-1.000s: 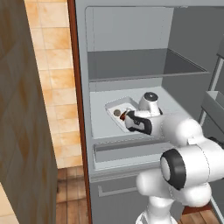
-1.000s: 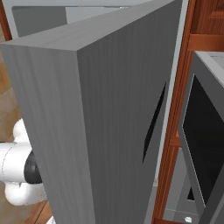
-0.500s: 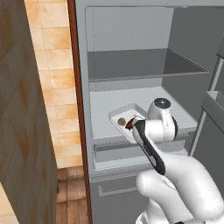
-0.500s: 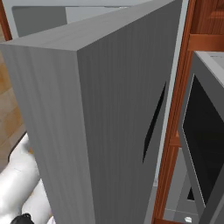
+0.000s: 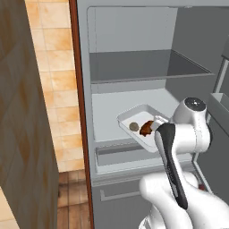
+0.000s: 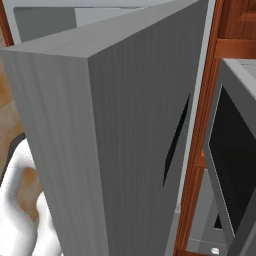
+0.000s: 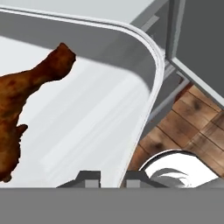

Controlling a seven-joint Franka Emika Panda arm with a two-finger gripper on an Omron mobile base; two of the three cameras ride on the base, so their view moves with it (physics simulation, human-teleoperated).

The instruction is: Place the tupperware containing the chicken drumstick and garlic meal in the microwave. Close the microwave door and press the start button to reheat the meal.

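The tupperware (image 5: pixel 129 117) is a shallow white tray over the front of the open fridge's middle shelf (image 5: pixel 116 100). In it lie the round garlic (image 5: pixel 133 126) and the brown chicken drumstick (image 5: pixel 146 128). My white hand covers the tray's right end there. In the hand view the gripper (image 7: pixel 113 178) is shut on the tupperware's rim (image 7: pixel 151 83), one fingertip (image 7: pixel 89 177) inside the wall and one outside. The chicken drumstick (image 7: pixel 26 92) lies to the left on the tray floor. At the right edge stands a grey-framed dark glass panel (image 6: pixel 230 150); I cannot tell if it is the microwave door.
The open fridge door (image 6: pixel 125 140) stands close on the right, a broad grey slab. An upper fridge shelf (image 5: pixel 143 67) hangs above the tray. A brown cabinet side (image 5: pixel 27 112) and tan tiled wall (image 5: pixel 53 67) are at the left, with wooden floor (image 7: pixel 188 118) below.
The tray has shifted forward and to the right with the hand, toward the shelf's front edge. The arm has swung lower in front of the fridge, and the jaws have narrowed on the rim.
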